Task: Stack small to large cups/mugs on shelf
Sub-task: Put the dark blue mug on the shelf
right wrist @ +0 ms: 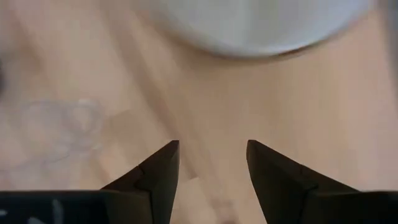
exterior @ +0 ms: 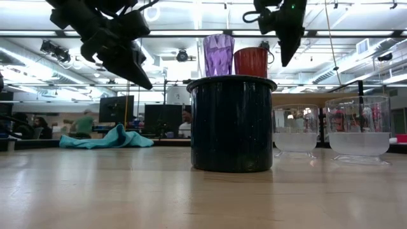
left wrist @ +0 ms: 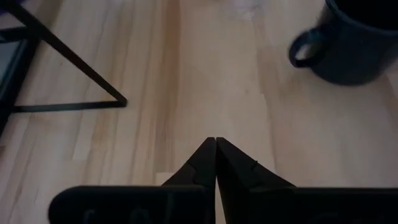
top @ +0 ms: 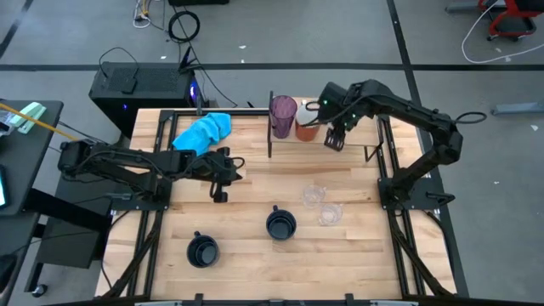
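On the pale wood shelf (top: 340, 151) at the back you have a purple tumbler (top: 283, 116) upright, with an orange mug (top: 308, 128), white inside, just beside it. Down on the surface two black mugs (top: 280, 224) (top: 202, 250) stand upright and well apart, and two small clear cups (top: 313, 196) (top: 330, 214) sit near each other, unstacked.

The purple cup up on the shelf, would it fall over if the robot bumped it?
Probably. The purple cup stands tall and narrow, so a side bump could likely tip it. It looks like thin see-through plastic, so it's probably light and may slide easily.
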